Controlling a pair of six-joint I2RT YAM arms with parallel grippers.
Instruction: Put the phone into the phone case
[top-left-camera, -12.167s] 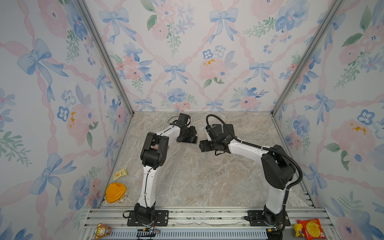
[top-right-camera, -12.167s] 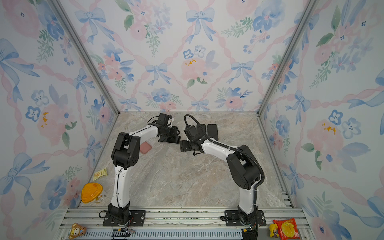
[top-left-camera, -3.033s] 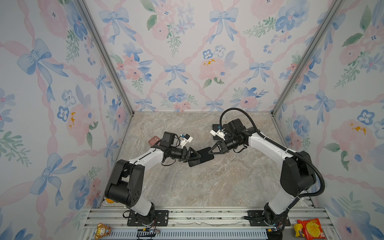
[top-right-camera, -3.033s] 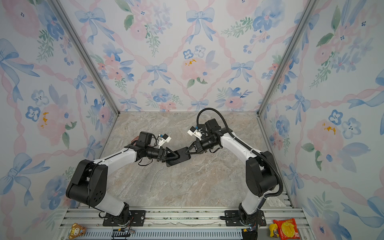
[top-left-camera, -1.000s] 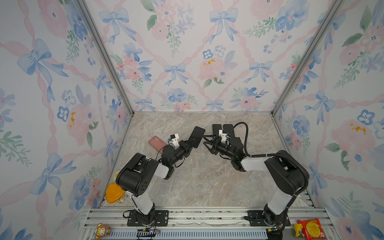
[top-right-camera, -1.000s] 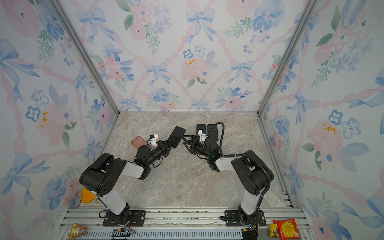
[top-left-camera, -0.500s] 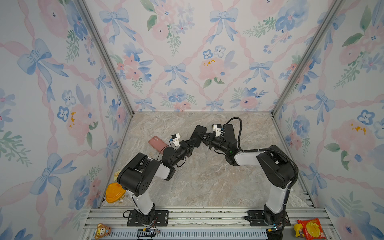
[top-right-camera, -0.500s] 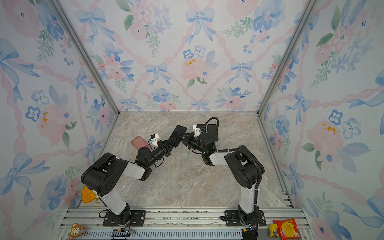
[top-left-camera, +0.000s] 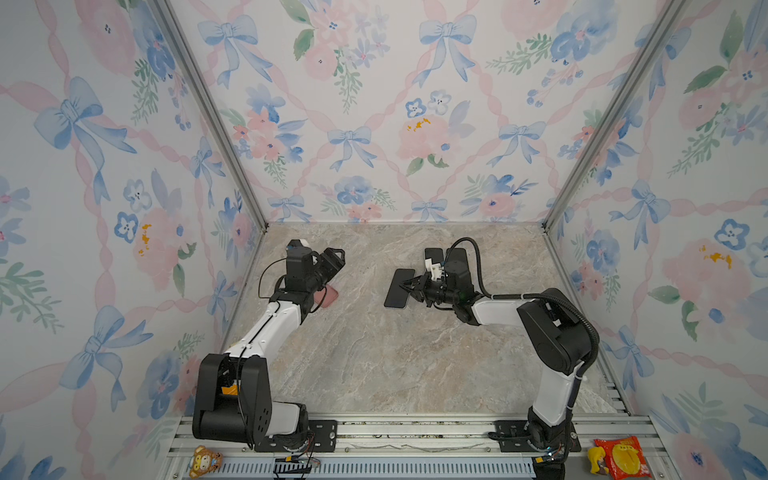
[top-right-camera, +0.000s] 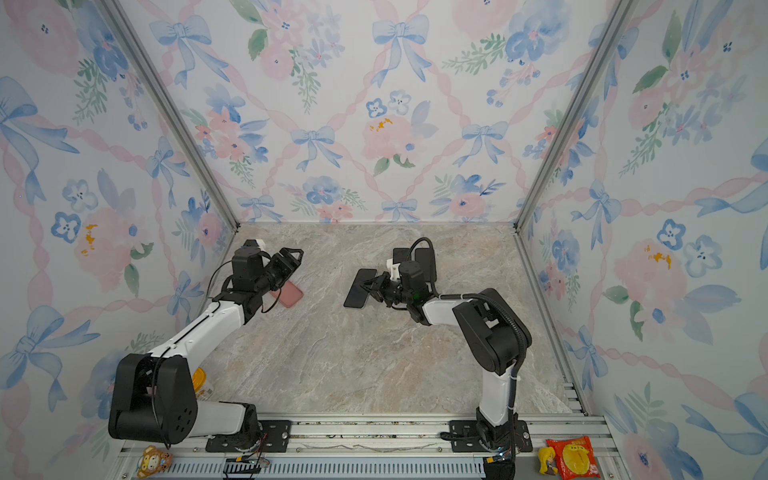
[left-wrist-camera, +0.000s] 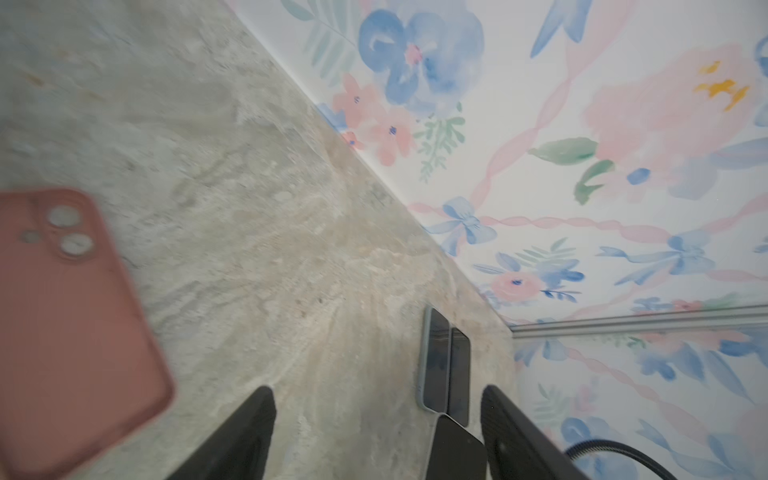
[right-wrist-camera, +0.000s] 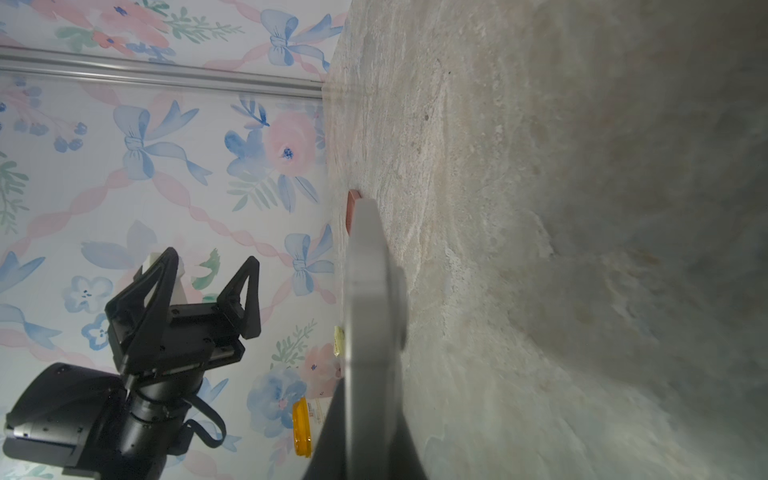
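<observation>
Phone (top-left-camera: 399, 287) passed to right end effector (top-left-camera: 410, 286); left end effector (top-left-camera: 337, 258) opened, withdrew.

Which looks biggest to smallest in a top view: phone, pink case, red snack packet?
1. red snack packet, nearer the camera.
2. phone, in the right claw.
3. pink case, partly hidden by the left arm, so its rank against the phone is unsure.
</observation>
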